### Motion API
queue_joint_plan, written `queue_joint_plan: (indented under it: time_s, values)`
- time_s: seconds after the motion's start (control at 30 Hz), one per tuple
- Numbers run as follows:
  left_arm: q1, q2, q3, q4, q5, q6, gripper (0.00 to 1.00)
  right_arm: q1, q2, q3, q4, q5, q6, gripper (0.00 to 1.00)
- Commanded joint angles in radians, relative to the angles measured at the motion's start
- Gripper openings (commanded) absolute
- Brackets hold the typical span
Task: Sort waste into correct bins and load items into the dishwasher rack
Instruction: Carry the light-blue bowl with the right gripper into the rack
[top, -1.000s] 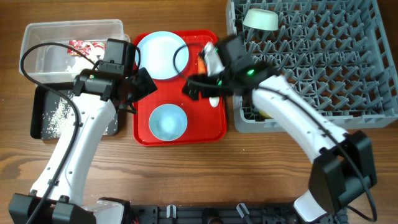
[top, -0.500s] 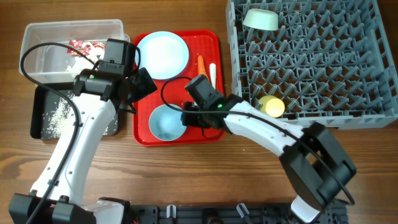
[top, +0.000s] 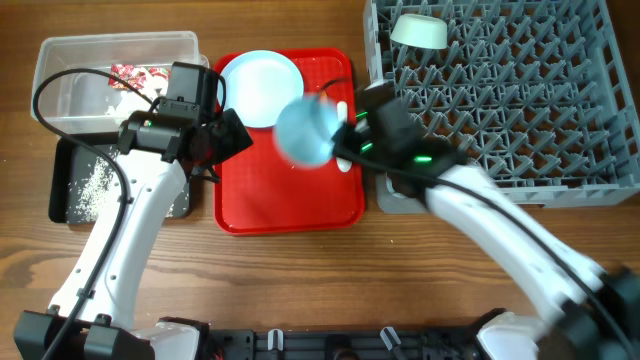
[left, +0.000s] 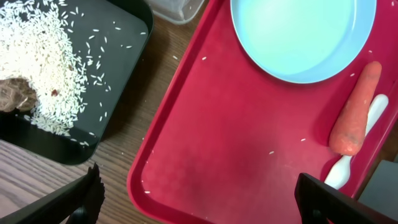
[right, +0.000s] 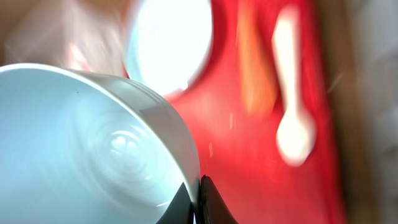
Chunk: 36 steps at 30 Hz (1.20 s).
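My right gripper (top: 336, 140) is shut on the rim of the light-blue bowl (top: 306, 131), which hangs blurred above the red tray (top: 290, 195). In the right wrist view its jaws (right: 199, 185) pinch the bowl's wall (right: 81, 143). The pale-blue plate (top: 260, 88) lies at the tray's back, with the carrot (left: 356, 109) and white spoon (left: 364, 134) beside it. My left gripper (left: 205, 202) hovers open over the tray's left edge. Rice (left: 43, 62) and a brown lump (left: 13, 96) lie in the black tub (top: 70, 205). The wrapper (top: 135, 77) is in the clear tub (top: 110, 45).
The grey dishwasher rack (top: 500, 100) fills the right side and holds a mint-green bowl (top: 418, 30) at its back left. My right arm crosses the rack's front left corner. A few rice grains dot the tray.
My right gripper shut on the light-blue bowl's rim and lifted it off the tray's front, up and toward the rack. The left arm has not moved.
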Motion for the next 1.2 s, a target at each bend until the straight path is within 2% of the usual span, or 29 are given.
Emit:
queue_joint_plan:
  time_s: [0.0,0.03,0.1,0.17,0.2,0.23,0.27,0.33,0.4,0.43,0.53,0.6,0.67,1.03,1.1,1.17]
  values:
    - [0.001,0.006,-0.004,0.003,0.001,-0.002,1.00,-0.112,-0.194,0.020,0.001,0.410,-0.029,0.04]
    - [0.001,0.006,-0.004,0.003,0.001,-0.002,1.00,-0.138,-0.230,0.020,0.027,0.544,-0.104,0.04]
    - [0.001,0.006,-0.004,0.003,0.001,-0.002,1.00,-0.169,-0.247,0.020,0.127,0.836,-0.347,0.04]
    - [0.001,0.006,-0.004,0.003,0.001,-0.002,1.00,-0.171,-0.188,0.020,0.341,1.246,-0.694,0.04]
    - [0.001,0.006,-0.004,0.003,0.001,-0.002,1.00,-0.171,-0.129,0.020,0.550,1.347,-0.969,0.04]
    - [0.001,0.006,-0.004,0.003,0.001,-0.002,1.00,-0.171,-0.051,0.020,0.776,1.350,-1.291,0.04]
    - [0.001,0.006,-0.004,0.003,0.001,-0.002,1.00,-0.171,-0.002,0.020,0.887,1.350,-1.448,0.04]
    - [0.001,0.006,-0.004,0.003,0.001,-0.002,1.00,-0.171,0.148,0.020,1.100,1.347,-1.852,0.04]
    - [0.001,0.006,-0.004,0.003,0.001,-0.002,1.00,-0.171,0.272,0.020,1.118,1.353,-2.061,0.04]
    - [0.001,0.006,-0.004,0.003,0.001,-0.002,1.00,-0.171,0.336,0.020,1.118,1.371,-2.112,0.04]
    - [0.001,0.006,-0.004,0.003,0.001,-0.002,1.00,-0.164,0.474,0.020,1.118,1.434,-2.105,0.04]
    - [0.001,0.006,-0.004,0.003,0.001,-0.002,1.00,-0.154,0.514,0.020,1.118,1.437,-2.042,0.04]
    - [0.001,0.006,-0.004,0.003,0.001,-0.002,1.00,-0.128,0.528,0.019,1.107,1.436,-1.949,0.04]
    - [0.001,0.006,-0.004,0.003,0.001,-0.002,1.00,-0.055,0.529,-0.016,1.102,1.419,-1.940,0.05]
    - [0.001,0.006,-0.004,0.003,0.001,-0.002,1.00,-0.038,0.529,-0.016,1.103,1.418,-1.871,0.33]
    - [0.001,0.006,-0.004,0.003,0.001,-0.002,1.00,-0.019,0.529,-0.016,1.104,1.414,-1.807,0.37]
